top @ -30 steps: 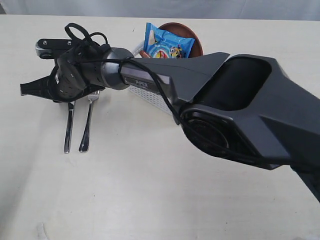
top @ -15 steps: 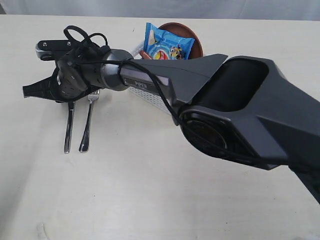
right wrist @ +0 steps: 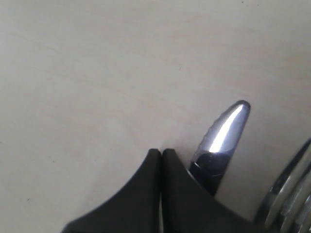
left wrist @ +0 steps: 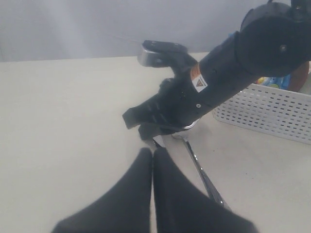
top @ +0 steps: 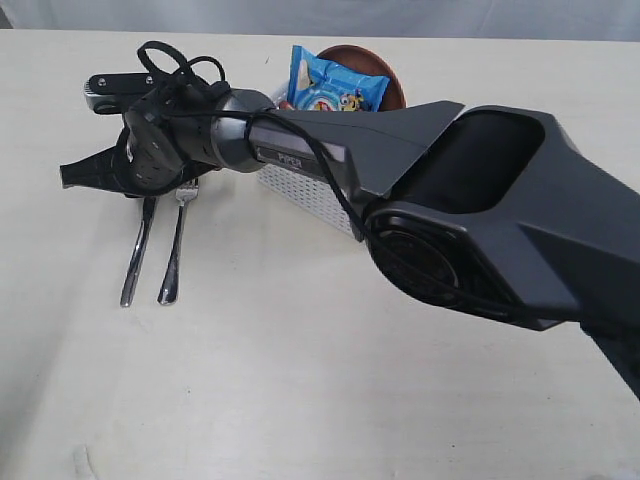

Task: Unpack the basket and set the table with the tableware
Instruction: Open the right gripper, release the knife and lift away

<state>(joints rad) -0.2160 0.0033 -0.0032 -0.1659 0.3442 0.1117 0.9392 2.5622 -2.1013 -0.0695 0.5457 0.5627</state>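
Steel knife [top: 137, 250] and fork [top: 175, 245] are set out beside the basket [top: 305, 190] as the right arm draws back.
The pair lies side by side on the table [top: 300, 390] just off the basket's end, the knife farther from it. Within the last second the knife has swung slightly askew, its handle end drifting away from the basket. The right gripper [top: 70, 175], pinched shut and empty over the blade tips, has slid back toward the basket. The left gripper [left wrist: 153, 167], also clenched on nothing, hovers nearby. The cutlery looks placed, but the brown plate [top: 395, 88] still sits at the basket with the blue chip bag [top: 335, 85], so unpacking seems unfinished.
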